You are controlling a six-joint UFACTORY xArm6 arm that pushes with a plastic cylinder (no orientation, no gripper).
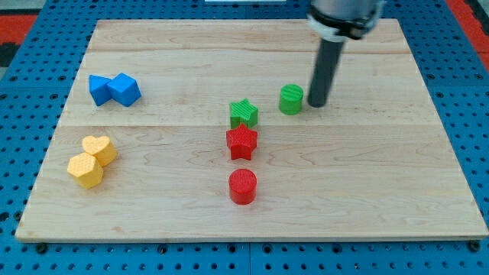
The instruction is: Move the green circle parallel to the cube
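The green circle (290, 99) stands on the wooden board right of centre, toward the view's top. My tip (316, 104) rests just to the right of it, nearly touching. The blue cube (124, 89) sits at the view's upper left, touching a second blue block (100, 89) on its left. A green star (244, 114) lies left of and below the green circle.
A red star (241, 142) sits directly below the green star, and a red circle (243, 186) lies below that. A yellow heart (100, 150) and a yellow hexagon (84, 170) touch at the view's lower left. The board edge (252, 238) runs along the bottom.
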